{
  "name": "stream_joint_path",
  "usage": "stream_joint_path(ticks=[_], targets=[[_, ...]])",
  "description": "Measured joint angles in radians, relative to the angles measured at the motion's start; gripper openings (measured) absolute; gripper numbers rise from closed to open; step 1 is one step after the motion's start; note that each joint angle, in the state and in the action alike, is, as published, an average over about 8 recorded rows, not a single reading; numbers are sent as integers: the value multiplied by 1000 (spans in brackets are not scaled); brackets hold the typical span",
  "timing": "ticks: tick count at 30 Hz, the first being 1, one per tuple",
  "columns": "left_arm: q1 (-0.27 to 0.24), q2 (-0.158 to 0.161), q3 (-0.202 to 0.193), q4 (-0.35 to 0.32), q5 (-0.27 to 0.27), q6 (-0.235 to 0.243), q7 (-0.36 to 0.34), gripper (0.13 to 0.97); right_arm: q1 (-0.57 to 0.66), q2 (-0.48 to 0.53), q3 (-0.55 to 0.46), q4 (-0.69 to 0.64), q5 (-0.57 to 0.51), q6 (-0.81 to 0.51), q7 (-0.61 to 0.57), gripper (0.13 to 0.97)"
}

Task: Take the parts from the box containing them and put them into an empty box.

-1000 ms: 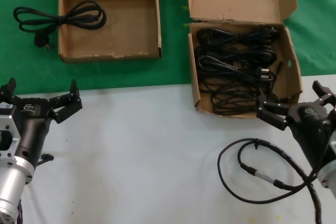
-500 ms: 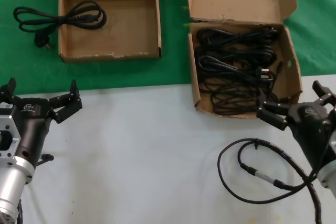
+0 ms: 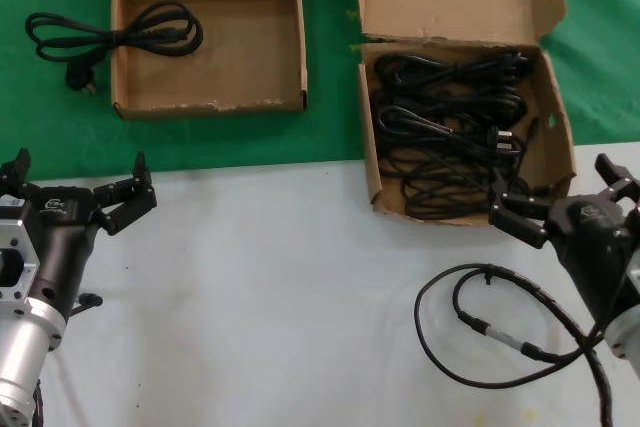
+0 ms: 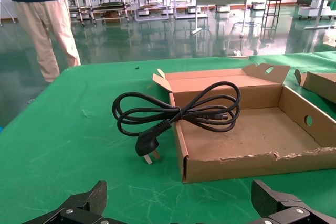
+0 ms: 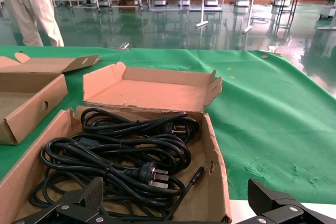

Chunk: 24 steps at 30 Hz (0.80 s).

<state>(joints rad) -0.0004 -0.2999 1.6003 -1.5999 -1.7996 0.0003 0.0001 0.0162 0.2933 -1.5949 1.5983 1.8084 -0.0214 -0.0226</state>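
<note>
From the head view we saw two cardboard boxes on the green cloth (image 3: 330,137) at the far side of the table. The box on our right (image 3: 556,137) held the coiled power cords (image 3: 450,137), piled across its whole floor, its lid flap standing open behind it. The box on our left (image 3: 290,47) was bare inside except where one cord (image 3: 115,32) lay draped over its left wall, half in the box and half on the cloth, its plug resting outside. Our left gripper (image 3: 75,187) hovered over the white tabletop (image 3: 280,297), well short of that box, fingers spread wide and holding nothing. Our right gripper (image 3: 560,197) sat just at the near edge of the full box, also spread wide and empty. A thicker black cable (image 3: 480,332) looped on the table beside the right arm.

In the left wrist view the draped cord (image 4: 178,111) crossed the box wall (image 4: 181,140), plug on the cloth.

In the right wrist view the cords (image 5: 121,156) filled the box (image 5: 218,171) directly ahead of the open fingers (image 5: 79,200).
</note>
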Motion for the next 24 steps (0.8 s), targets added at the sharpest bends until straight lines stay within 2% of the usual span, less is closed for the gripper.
stream_joint_path(ticks=[24], targets=[[0,0,0,0,0,0,0,966,0,0,0,0,0,0,0,966]])
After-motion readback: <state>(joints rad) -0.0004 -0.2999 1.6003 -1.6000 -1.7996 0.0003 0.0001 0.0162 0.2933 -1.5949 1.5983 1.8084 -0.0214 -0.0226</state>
